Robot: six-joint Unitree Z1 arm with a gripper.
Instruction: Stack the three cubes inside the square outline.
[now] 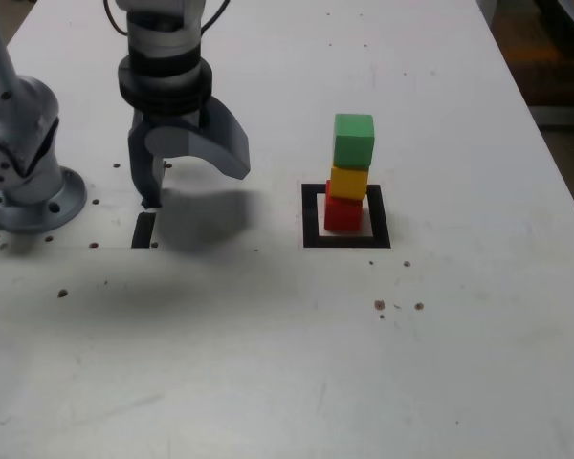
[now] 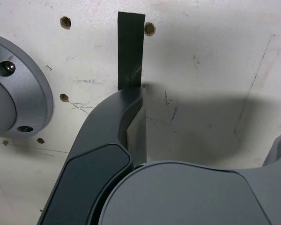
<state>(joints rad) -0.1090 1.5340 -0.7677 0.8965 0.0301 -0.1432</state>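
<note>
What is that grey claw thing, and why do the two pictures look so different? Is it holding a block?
The grey thing is a robot arm, and its claw is the gripper. It is open and holds nothing. One picture comes from a camera standing off the arm, looking at the whole white table. The other comes from a camera on the arm's wrist, so you see the claw close up above a black strip. On the table, a green cube sits on a yellow cube, which sits on a red cube, inside the square outline.
</note>
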